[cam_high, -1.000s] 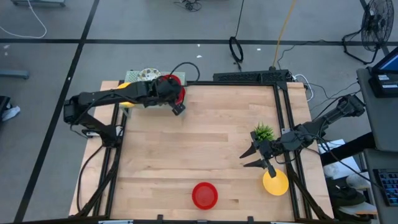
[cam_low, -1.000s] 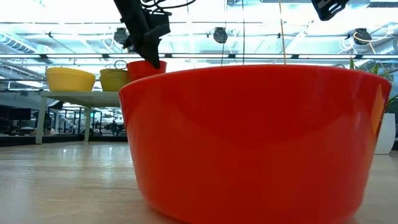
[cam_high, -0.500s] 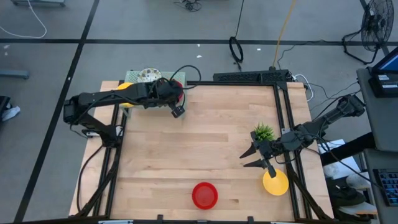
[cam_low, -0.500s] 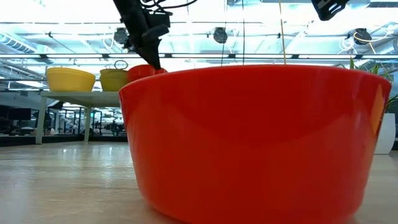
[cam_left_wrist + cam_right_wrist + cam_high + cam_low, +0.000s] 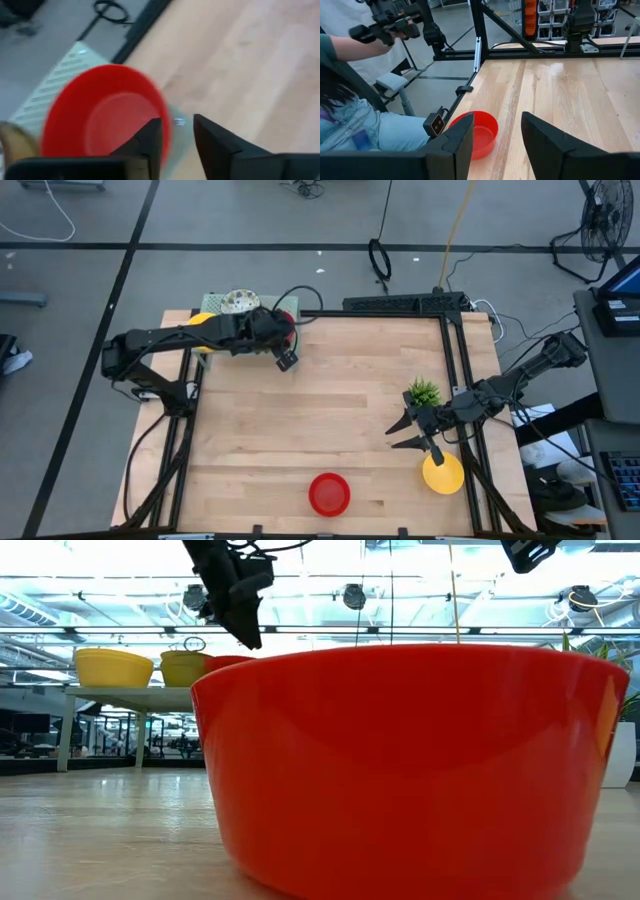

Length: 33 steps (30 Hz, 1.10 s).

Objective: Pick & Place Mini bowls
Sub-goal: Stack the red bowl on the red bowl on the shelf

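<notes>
Wooden table (image 5: 330,410) (pale planks); person (image 5: 350,115) seemingly seated beyond.

A small green plant (image 5: 423,392) stands near the table's (image 5: 350,410) right edge.

- In the high view my left gripper (image 5: 286,360) sits upper left of centre, at the table's (image 5: 330,415) far left corner; a bowl (image 5: 287,327) lies just behind it, partly under my arm
- Further bowls (image 5: 235,301) cluster at that corner, on a raised stand
- My right gripper (image 5: 400,434) hangs at right, the plant (image 5: 423,392) just above it in frame
- One bowl (image 5: 442,473) lies lower right; another (image 5: 329,493) bottom centre
</notes>
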Motion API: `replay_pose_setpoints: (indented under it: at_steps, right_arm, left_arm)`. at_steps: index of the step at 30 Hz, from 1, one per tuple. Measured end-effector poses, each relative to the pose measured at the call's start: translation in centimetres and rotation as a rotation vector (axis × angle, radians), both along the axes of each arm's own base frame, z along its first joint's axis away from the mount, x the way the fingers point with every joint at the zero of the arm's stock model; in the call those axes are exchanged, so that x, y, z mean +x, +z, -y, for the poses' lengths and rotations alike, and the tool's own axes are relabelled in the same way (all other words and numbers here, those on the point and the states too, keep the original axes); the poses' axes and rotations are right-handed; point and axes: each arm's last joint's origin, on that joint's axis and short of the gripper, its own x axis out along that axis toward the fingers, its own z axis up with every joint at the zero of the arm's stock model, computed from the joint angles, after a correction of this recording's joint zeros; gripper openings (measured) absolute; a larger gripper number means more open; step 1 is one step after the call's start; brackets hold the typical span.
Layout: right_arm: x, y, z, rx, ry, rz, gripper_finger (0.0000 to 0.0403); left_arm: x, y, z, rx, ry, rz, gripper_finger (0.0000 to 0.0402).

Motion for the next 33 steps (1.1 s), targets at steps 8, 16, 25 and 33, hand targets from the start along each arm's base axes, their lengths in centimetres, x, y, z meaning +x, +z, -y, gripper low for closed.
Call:
replay_pose_setpoints:
  at_steps: [8, 16, 25, 33]
  right_arm:
    - [0.0, 0.0, 0.0, -0.001, 0.000, 0.000, 0.0150]
    - [0.0, 0.0, 0.0, -0.001, 0.000, 0.000, 0.0150]
    - [0.0, 0.0, 0.0, -0.008, 0.001, 0.003, 0.0150]
    - [0.0, 0.0, 0.0, -0.016, 0.003, 0.005, 0.0150]
  left_arm:
    - [2.0, 0.1, 4.5, -0.230, -0.414, 0.116, 0.0172]
    - [4.8, -2.6, 13.2, -0.197, -0.851, 0.042, 0.0182]
    - [5.9, -6.9, 20.3, -0.106, -1.166, -0.089, 0.0182]
    - [6.6, -12.1, 24.4, -0.028, -1.386, -0.211, 0.0182]
